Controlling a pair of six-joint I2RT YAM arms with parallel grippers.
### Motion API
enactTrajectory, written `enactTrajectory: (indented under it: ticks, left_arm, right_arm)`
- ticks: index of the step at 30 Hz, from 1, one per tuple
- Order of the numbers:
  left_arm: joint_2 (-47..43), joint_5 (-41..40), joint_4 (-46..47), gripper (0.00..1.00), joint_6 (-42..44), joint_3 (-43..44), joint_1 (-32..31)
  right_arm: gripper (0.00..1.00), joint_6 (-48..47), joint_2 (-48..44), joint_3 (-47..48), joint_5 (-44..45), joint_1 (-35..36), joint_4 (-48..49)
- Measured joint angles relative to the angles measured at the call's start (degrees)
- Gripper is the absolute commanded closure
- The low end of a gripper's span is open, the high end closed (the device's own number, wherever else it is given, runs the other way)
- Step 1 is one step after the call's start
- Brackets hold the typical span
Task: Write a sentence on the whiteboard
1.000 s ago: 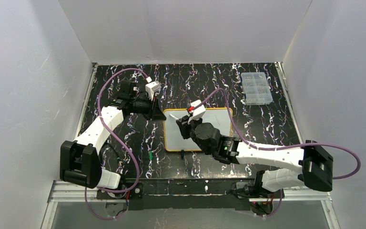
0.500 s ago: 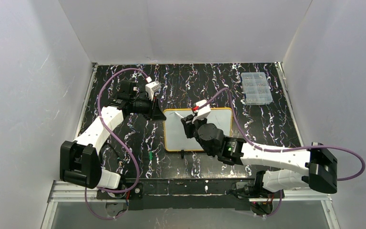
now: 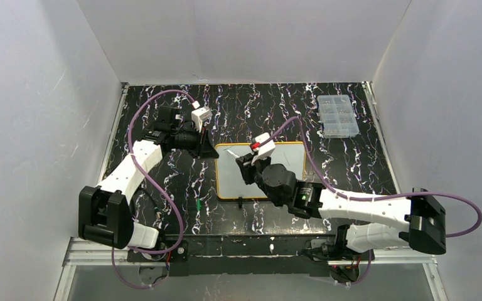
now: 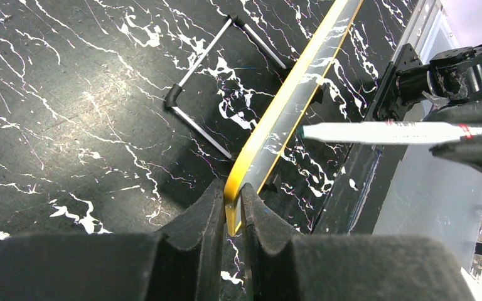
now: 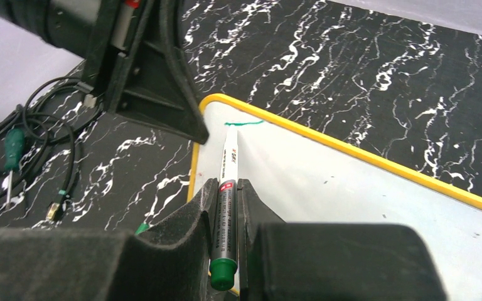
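Whiteboard (image 3: 232, 179) sits in the middle of the black worktop (image 3: 251, 113). Left fingers (image 4: 204, 213) pinch its yellow corner tight. Right fingers (image 5: 194, 219) squeeze a white marker (image 5: 229, 166) with a green end. The marker's tip touches the board at the end of a short green line (image 5: 246, 123).

My left tool (image 4: 229, 204) is clamped on the whiteboard's (image 3: 229, 182) far-left corner, arm bent in from its left. My right tool (image 5: 227, 188) pinches a marker (image 5: 229, 164) (tip toward that corner), forearm reaching over the whiteboard from its near right.
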Motion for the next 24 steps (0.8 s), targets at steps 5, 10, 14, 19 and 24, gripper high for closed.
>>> enactTrajectory:
  ticks: [5, 10, 14, 19, 24]
  left_arm:
    - [-0.04, -0.02, -0.02, 1.00, -0.02, 0.00, 0.00]
    - [-0.20, -0.07, -0.02, 1.00, -0.02, -0.11, 0.00]
    - [-0.20, -0.09, -0.02, 1.00, -0.02, -0.11, 0.00]
    - [-0.26, -0.11, 0.00, 1.00, -0.02, -0.13, 0.00]
    - [-0.33, -0.13, 0.00, 1.00, -0.02, -0.17, 0.00]
  right_arm:
    - [0.99, -1.18, 0.07, 0.00, -1.27, 1.18, 0.68]
    - [0.99, -1.20, 1.18, 0.00, -0.48, 1.31, 1.20]
    - [0.99, -1.18, 2.08, 0.00, 0.55, 1.31, 1.07]
    - [0.99, -1.16, 2.43, 0.02, 1.70, 1.31, 1.05]
    - [0.99, -1.16, 2.45, 0.02, 2.27, 1.31, 1.05]
